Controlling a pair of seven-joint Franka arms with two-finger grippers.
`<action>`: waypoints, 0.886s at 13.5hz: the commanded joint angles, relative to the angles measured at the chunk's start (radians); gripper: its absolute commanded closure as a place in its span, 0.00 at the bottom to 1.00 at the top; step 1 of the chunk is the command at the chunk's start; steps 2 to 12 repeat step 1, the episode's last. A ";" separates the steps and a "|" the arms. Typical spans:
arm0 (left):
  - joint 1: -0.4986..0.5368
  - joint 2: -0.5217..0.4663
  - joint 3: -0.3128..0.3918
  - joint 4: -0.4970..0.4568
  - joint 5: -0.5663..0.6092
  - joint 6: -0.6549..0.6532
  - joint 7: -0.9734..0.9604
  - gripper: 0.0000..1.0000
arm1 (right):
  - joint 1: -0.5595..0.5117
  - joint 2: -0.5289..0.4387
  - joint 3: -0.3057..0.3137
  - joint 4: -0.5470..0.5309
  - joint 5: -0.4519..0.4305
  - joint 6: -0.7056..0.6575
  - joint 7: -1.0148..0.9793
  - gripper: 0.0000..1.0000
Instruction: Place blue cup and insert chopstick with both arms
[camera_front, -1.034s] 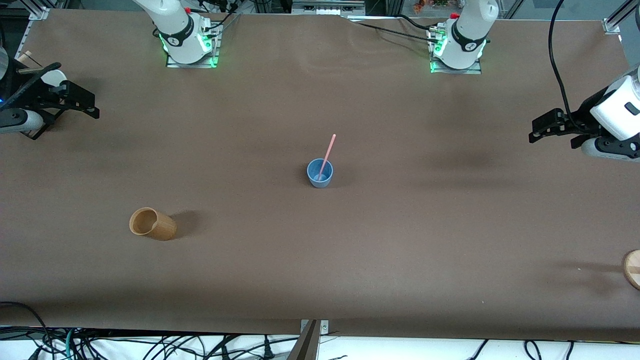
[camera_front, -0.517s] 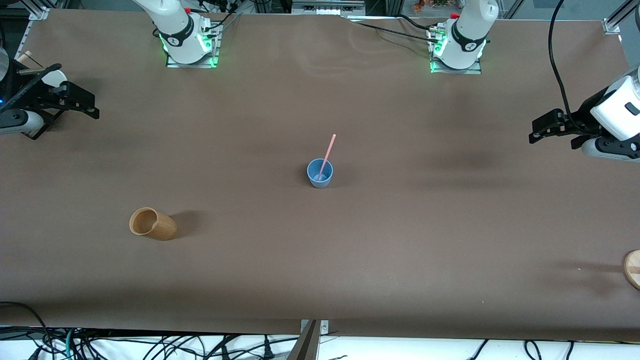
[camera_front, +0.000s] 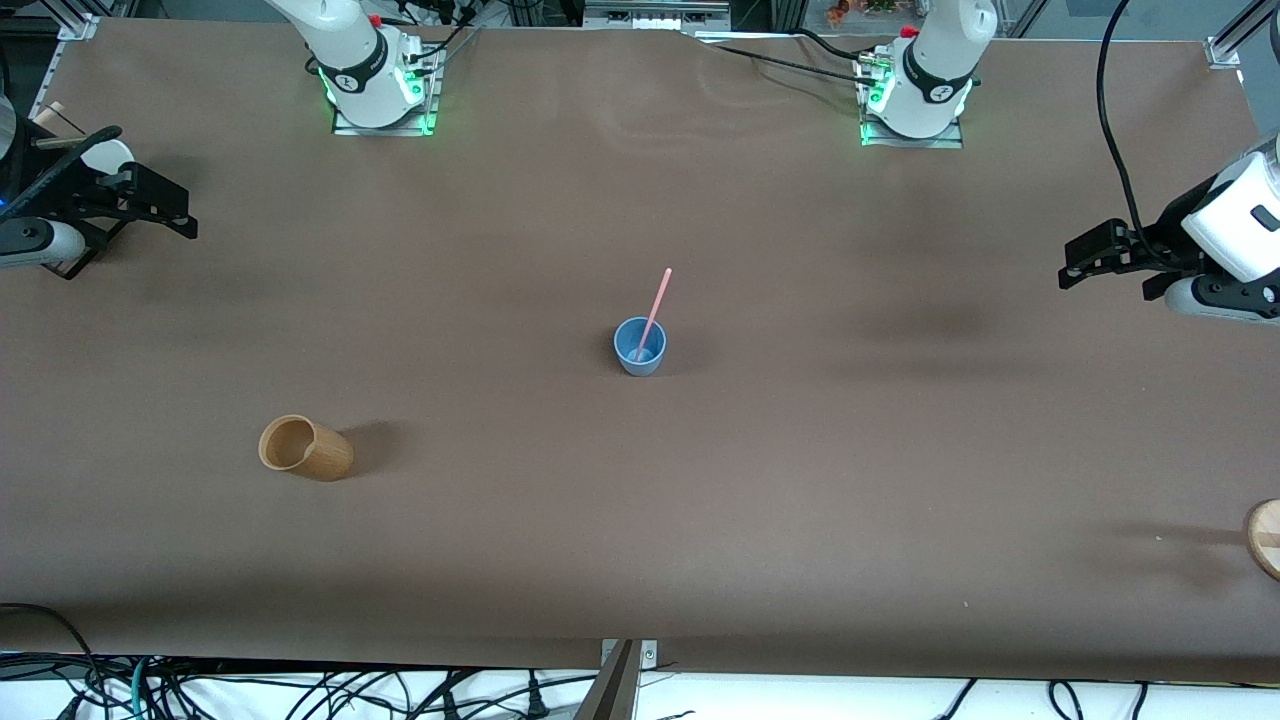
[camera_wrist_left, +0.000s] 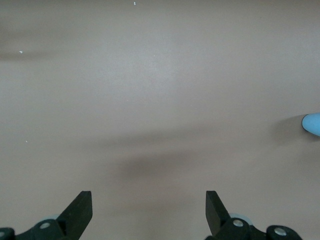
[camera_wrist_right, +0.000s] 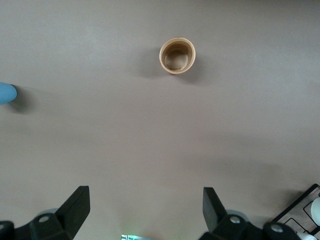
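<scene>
The blue cup (camera_front: 640, 346) stands upright in the middle of the brown table, and its edge shows in both wrist views (camera_wrist_left: 312, 123) (camera_wrist_right: 7, 93). The pink chopstick (camera_front: 656, 302) stands in it, leaning toward the robots' bases. My left gripper (camera_front: 1078, 262) hangs open over the left arm's end of the table, nothing between its fingers (camera_wrist_left: 80, 210). Over the right arm's end, my right gripper (camera_front: 178, 216) is open and empty too, its fingers (camera_wrist_right: 75, 206) spread wide. Both arms wait away from the cup.
A tan wooden cup (camera_front: 305, 447) (camera_wrist_right: 177, 55) stands upright nearer the front camera, toward the right arm's end. A round wooden piece (camera_front: 1266, 538) sits at the table's edge at the left arm's end. A black rack with a white cup (camera_front: 90, 160) stands under the right gripper.
</scene>
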 joint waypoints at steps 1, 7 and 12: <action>-0.001 0.001 0.001 0.011 -0.005 0.003 -0.005 0.00 | -0.005 -0.016 0.002 0.001 -0.012 0.000 -0.013 0.00; -0.001 0.001 0.001 0.011 -0.005 0.003 -0.005 0.00 | -0.005 -0.016 0.002 0.001 -0.012 0.000 -0.013 0.00; -0.001 0.001 0.001 0.011 -0.005 0.003 -0.005 0.00 | -0.005 -0.016 0.002 0.001 -0.012 0.000 -0.013 0.00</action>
